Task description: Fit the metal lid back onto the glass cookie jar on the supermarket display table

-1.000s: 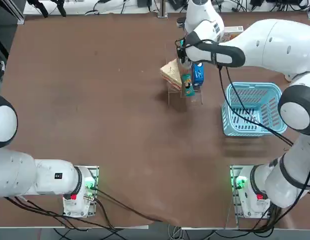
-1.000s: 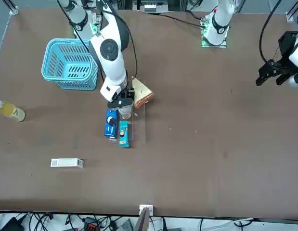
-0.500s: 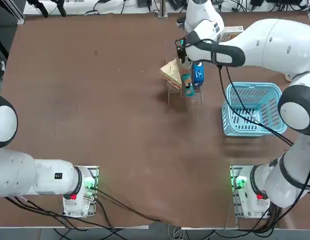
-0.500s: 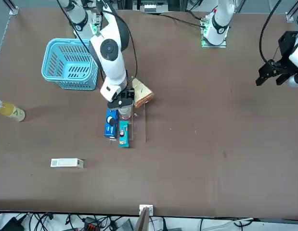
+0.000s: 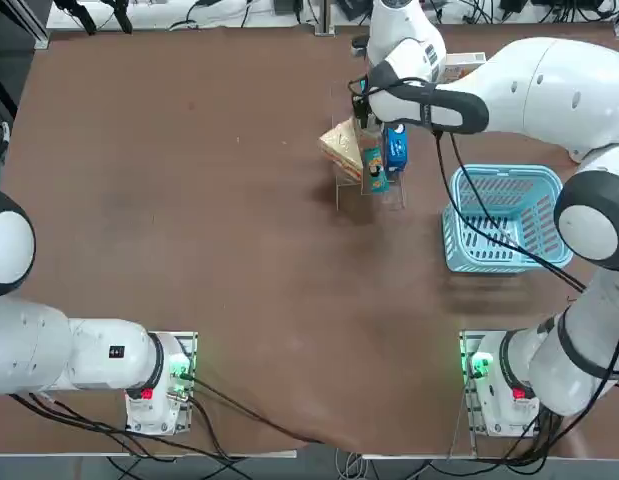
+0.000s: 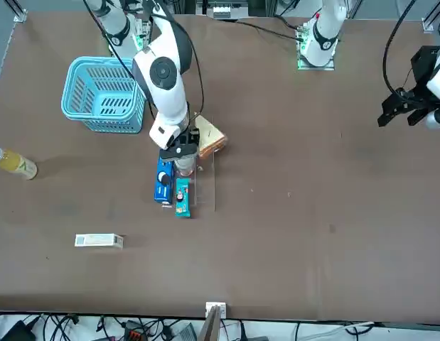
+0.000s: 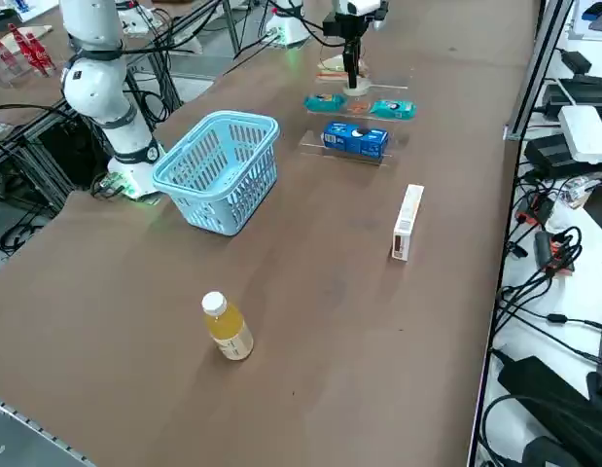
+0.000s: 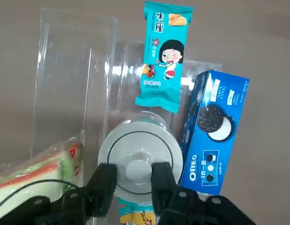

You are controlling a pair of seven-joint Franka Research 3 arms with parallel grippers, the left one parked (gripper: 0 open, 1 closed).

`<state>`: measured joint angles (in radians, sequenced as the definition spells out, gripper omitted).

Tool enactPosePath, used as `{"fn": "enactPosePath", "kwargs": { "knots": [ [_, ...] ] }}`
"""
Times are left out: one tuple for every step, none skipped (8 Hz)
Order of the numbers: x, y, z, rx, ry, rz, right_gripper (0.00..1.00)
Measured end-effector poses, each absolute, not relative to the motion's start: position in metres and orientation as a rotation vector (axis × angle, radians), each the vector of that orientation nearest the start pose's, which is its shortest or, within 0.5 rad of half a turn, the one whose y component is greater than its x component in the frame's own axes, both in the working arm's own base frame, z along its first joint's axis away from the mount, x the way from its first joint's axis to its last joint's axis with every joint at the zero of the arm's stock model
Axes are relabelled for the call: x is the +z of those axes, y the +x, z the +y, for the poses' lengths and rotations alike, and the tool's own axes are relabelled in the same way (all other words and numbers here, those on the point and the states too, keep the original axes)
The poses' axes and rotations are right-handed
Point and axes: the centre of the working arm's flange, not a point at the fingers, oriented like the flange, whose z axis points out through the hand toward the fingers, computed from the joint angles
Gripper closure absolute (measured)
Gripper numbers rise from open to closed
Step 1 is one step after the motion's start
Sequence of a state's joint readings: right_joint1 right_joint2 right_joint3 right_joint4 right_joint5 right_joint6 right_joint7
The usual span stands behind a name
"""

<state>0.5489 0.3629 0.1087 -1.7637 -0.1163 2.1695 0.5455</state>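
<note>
Lifting away could disturb the lid (image 8: 156,149), if one finger of the right gripper (image 8: 134,169) catches its knob. The fingers stand partly apart around this knob, seemingly without grip. The lid lies over the glass jar (image 8: 153,117), perhaps unevenly seated.

From my remote station, I use the rack (image 8: 65,65) on the desk (image 5: 229,230) as landmark. The jar (image 8: 153,116) stands at the rack, between the far packet (image 8: 165,56) and the near packet (image 8: 137,214), with the lid (image 8: 137,187) over its mouth; I can't tell whether it is seated. The right gripper (image 8: 134,166) is above the rack, around the lid's knob. The sandwich (image 8: 39,178) lies at the rack's left, the cookie box (image 8: 214,133) at its right. Beyond and right of the rack lies the carton (image 7: 407,222); the basket (image 5: 504,218) stands right and nearer the bases, the bottle (image 7: 228,326) well apart to the right.
</note>
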Motion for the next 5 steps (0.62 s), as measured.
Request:
{"fn": "enactPosePath", "kwargs": {
  "knots": [
    [0.365, 0.521, 0.391, -0.107, -3.154, -0.266, 0.50],
    [0.365, 0.521, 0.391, -0.100, -3.158, -0.267, 0.50],
    [0.369, 0.522, 0.391, -0.093, -3.162, -0.265, 0.49],
    [0.376, 0.524, 0.392, -0.090, -3.165, -0.262, 0.49],
    [0.386, 0.526, 0.392, -0.087, -3.169, -0.258, 0.49]
  ]
}}
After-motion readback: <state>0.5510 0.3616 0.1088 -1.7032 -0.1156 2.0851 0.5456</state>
